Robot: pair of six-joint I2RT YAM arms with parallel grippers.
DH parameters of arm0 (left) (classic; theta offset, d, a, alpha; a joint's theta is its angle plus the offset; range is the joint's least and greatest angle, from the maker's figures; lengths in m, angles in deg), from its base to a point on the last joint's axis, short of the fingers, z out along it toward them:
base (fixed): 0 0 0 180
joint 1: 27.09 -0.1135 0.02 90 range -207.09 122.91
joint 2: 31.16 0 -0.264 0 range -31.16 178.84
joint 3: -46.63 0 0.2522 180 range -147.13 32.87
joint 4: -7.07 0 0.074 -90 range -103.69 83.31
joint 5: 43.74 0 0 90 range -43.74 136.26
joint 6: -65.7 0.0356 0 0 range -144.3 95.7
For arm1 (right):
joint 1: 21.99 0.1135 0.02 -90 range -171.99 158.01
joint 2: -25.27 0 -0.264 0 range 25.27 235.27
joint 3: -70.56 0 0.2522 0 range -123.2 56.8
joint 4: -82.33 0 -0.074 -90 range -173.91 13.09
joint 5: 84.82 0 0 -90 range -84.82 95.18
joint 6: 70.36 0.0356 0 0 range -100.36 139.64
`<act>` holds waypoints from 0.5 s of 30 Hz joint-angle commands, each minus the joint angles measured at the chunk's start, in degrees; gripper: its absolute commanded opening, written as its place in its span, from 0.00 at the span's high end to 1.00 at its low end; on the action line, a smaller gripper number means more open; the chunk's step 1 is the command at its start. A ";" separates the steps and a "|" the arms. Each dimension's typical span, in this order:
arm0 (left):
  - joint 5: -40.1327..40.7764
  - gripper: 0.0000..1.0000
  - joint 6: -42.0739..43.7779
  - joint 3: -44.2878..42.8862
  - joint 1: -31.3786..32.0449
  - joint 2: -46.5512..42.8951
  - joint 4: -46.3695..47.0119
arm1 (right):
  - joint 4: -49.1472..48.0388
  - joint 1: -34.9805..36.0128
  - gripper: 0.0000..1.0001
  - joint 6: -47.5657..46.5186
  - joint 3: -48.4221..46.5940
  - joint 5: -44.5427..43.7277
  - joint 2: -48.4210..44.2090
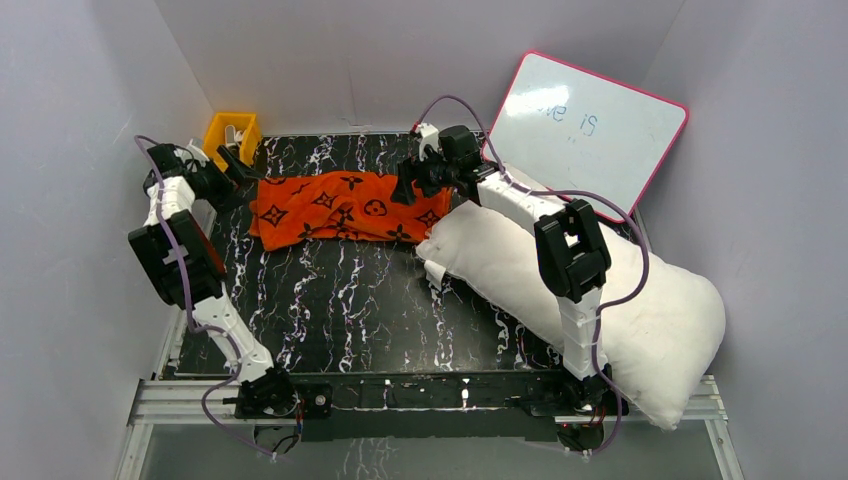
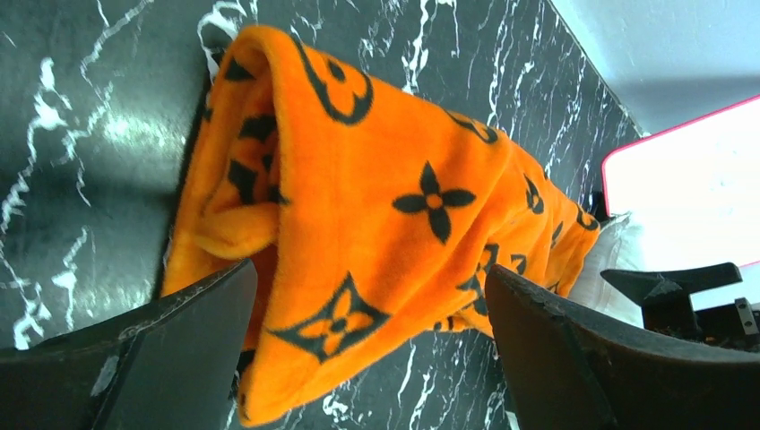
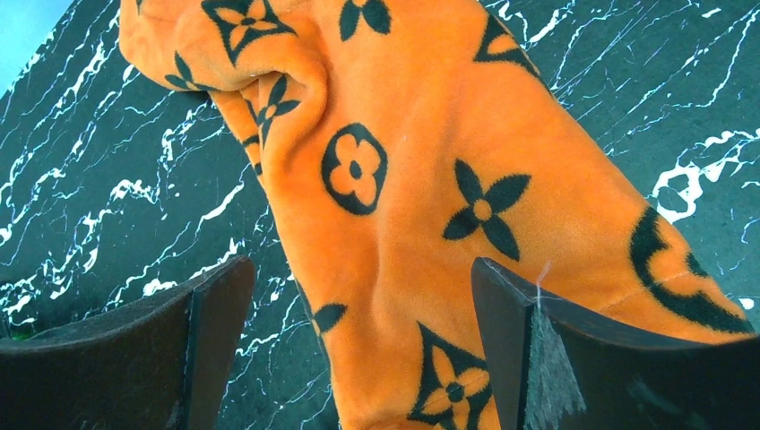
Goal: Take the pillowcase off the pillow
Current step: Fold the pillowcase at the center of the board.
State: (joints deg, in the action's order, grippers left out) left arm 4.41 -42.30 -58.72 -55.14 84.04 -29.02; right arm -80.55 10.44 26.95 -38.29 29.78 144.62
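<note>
Closest in, the pillow (image 1: 660, 320) sat bare along the right side of the table (image 1: 330, 300), with the pillowcase (image 1: 340, 207) lying flat right beside its far corner, fully off it. The left gripper (image 1: 240, 168) hung at the case's left end and the right gripper (image 1: 408, 188) over its right end. Both had jaws wide apart, gripping nothing.
</note>
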 commanded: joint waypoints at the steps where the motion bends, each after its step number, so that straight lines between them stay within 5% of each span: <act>1: -1.99 0.02 1.72 -5.45 -0.04 6.92 -2.82 | -0.97 -0.17 0.01 -0.54 -2.51 0.81 0.05; 8: -5.40 0.02 3.16 -10.16 1.94 13.26 -2.28 | -0.98 -0.26 0.01 -0.10 -3.26 1.84 1.40; 15: -7.89 0.02 3.60 -0.37 2.91 3.55 0.38 | -1.05 -0.31 0.01 0.35 -3.10 1.84 1.51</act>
State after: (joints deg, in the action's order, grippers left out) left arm -0.09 -39.78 -64.07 -52.92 96.63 -28.34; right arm -80.53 10.33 26.95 -38.68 30.63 145.78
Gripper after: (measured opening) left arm 0.983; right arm 0.984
